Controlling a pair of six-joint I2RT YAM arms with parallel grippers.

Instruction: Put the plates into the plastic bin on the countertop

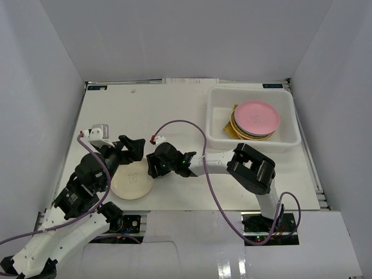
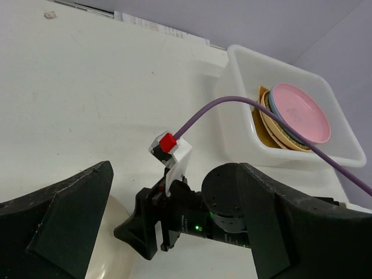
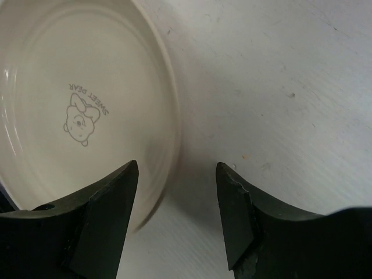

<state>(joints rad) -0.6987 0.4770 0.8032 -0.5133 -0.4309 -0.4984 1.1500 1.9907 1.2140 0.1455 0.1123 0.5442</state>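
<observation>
A cream plate (image 1: 132,180) with a bear print lies flat on the white countertop (image 1: 168,110) near the front left. It also shows in the right wrist view (image 3: 75,116). My right gripper (image 1: 153,167) is open and low, its jaws either side of the plate's right rim (image 3: 174,192). My left gripper (image 1: 131,149) is open and empty, high above the plate's far edge, facing the right gripper (image 2: 174,226). The white plastic bin (image 1: 218,116) stands at the back right and holds a stack of plates with a pink plate (image 1: 256,115) on top.
Pale grey walls enclose the countertop on three sides. A purple cable (image 1: 186,123) arcs over the right arm between the gripper and the bin. The left gripper is much higher than the right one, which is down at the cream plate.
</observation>
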